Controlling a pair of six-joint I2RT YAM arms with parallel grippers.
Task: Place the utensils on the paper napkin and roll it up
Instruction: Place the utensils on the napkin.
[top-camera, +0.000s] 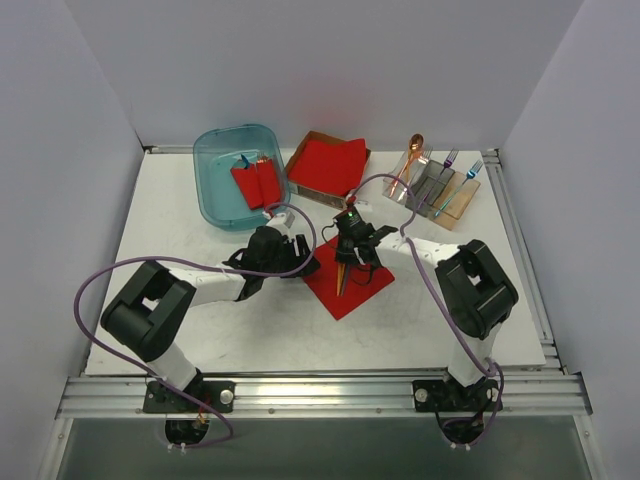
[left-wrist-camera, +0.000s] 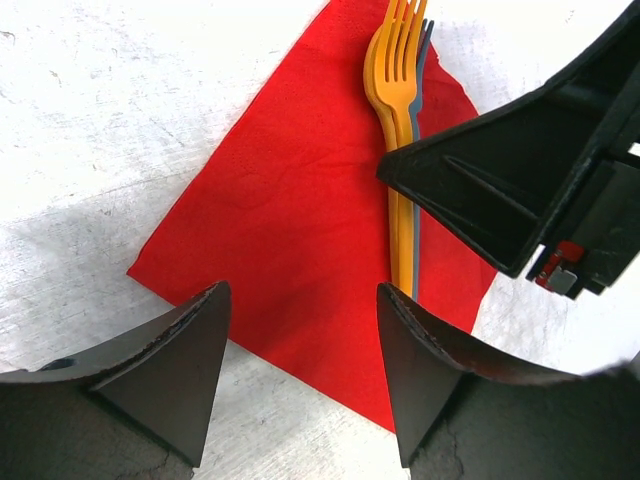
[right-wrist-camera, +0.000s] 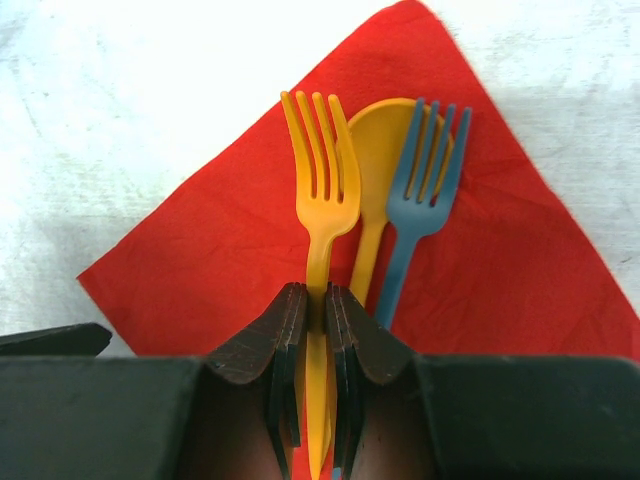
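The red paper napkin (top-camera: 360, 290) (left-wrist-camera: 290, 220) (right-wrist-camera: 190, 260) lies flat, corner-on, in the middle of the table. On it lie an orange-yellow spoon (right-wrist-camera: 385, 150) and a blue fork (right-wrist-camera: 425, 185). My right gripper (top-camera: 345, 258) (right-wrist-camera: 317, 295) is shut on the handle of an orange fork (right-wrist-camera: 320, 180) (left-wrist-camera: 393, 70), which points along the napkin's diagonal beside the other two. My left gripper (top-camera: 303, 262) (left-wrist-camera: 300, 292) is open, with nothing between its fingers, low over the napkin's left edge. The right gripper's fingers (left-wrist-camera: 480, 190) cover the utensil handles in the left wrist view.
A blue bin (top-camera: 212, 195) at the back left holds red rolled bundles (top-camera: 257, 182). A cardboard box with a thick red stack (top-camera: 328, 165) sits behind the napkin. A utensil holder (top-camera: 440, 192) with a spoon and forks stands at the back right.
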